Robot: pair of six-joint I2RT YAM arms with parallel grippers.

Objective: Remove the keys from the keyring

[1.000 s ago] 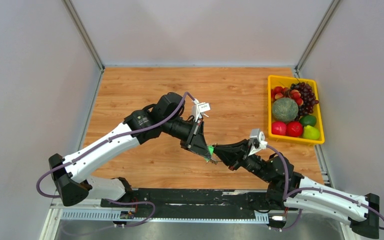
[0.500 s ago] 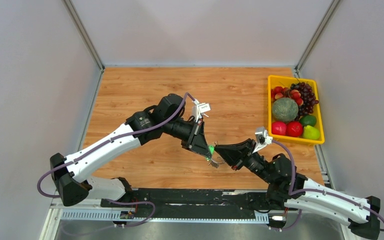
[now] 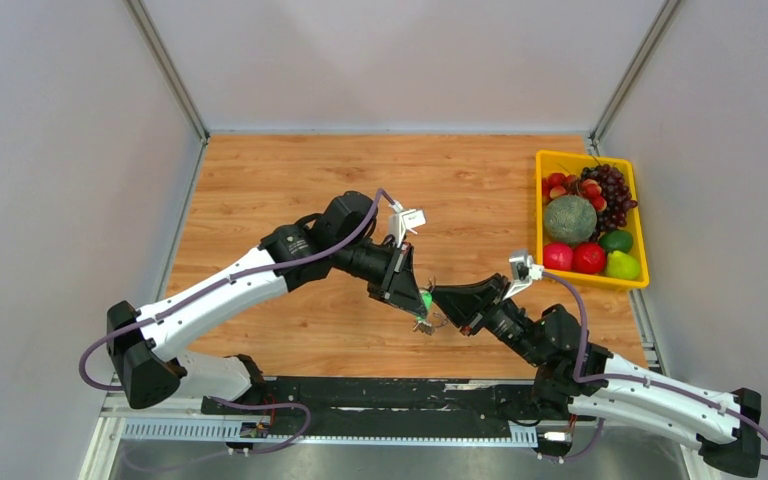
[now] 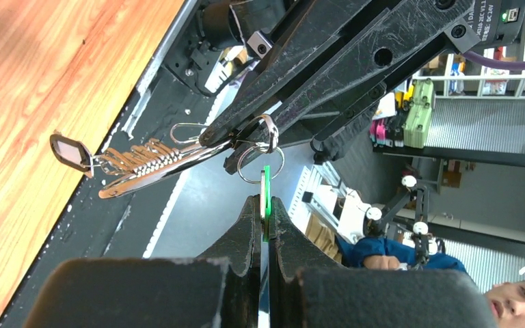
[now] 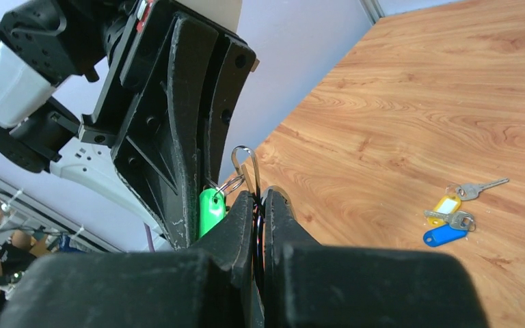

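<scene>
My left gripper (image 3: 412, 298) (image 4: 265, 199) is shut on a green key tag (image 4: 266, 184), held edge-on above the table. My right gripper (image 3: 440, 297) (image 5: 260, 195) meets it tip to tip and is shut on the thin silver keyring (image 5: 245, 160). The green tag (image 5: 212, 208) hangs by its small loop (image 4: 245, 180) beside my right fingers. More keys (image 4: 143, 164) with a dark tag (image 4: 68, 152) dangle from the ring and show as a small bunch (image 3: 422, 324) below the grippers. A yellow-tagged key (image 5: 444, 205) and a blue-tagged key (image 5: 444, 234) lie loose on the wood.
A yellow tray (image 3: 543, 235) of fruit stands at the far right of the wooden table (image 3: 290, 170). White walls close in the left, back and right. A black rail (image 3: 390, 395) runs along the near edge.
Both grippers have barely moved. Their holds on the green tag and the ring look unchanged.
</scene>
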